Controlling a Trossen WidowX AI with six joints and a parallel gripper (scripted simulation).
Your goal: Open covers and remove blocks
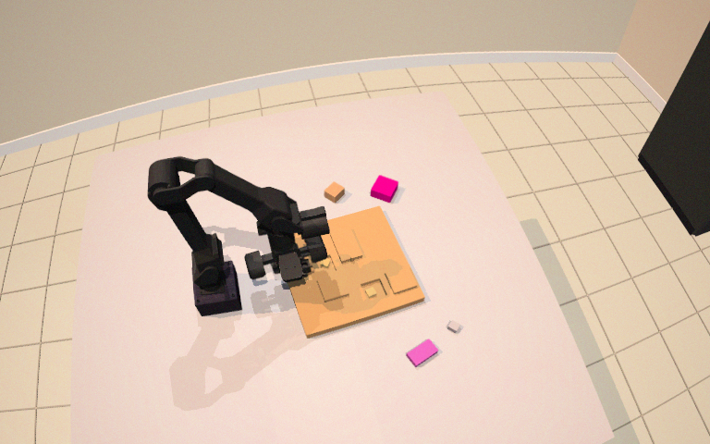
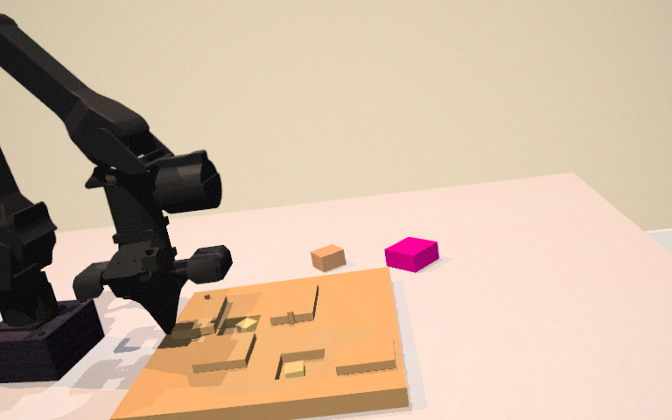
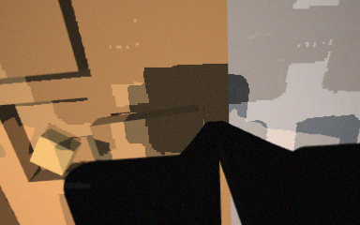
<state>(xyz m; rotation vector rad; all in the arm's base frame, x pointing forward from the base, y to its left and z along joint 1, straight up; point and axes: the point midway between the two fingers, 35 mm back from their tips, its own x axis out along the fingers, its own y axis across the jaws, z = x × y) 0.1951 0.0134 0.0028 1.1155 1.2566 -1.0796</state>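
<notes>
The orange puzzle board [image 1: 340,320] [image 2: 361,291] lies on the table. A yellow block [image 1: 325,262] [image 2: 247,324] [image 3: 49,157] sits in the back-left well, tilted. Another yellow block [image 1: 371,291] [image 2: 294,368] sits in the front well, uncovered. One cover [image 1: 405,281] [image 2: 367,355] lies right of that well. Other covers lie at the back middle [image 1: 346,243] [image 2: 293,302] and front left [image 1: 333,288] [image 2: 225,350] [image 3: 35,39]; what is under them is hidden. A back-left cover [image 2: 200,317] lies left of its well. My gripper [image 2: 170,332] [image 3: 215,129] is shut and empty, its tips low at the board's left edge, beside this cover.
A magenta block [image 1: 384,188] [image 2: 411,254] and an orange-brown block [image 1: 334,191] [image 2: 327,257] lie on the table behind the board. A pink slab [image 1: 422,352] and a small pale block [image 1: 453,326] lie in front of its right side.
</notes>
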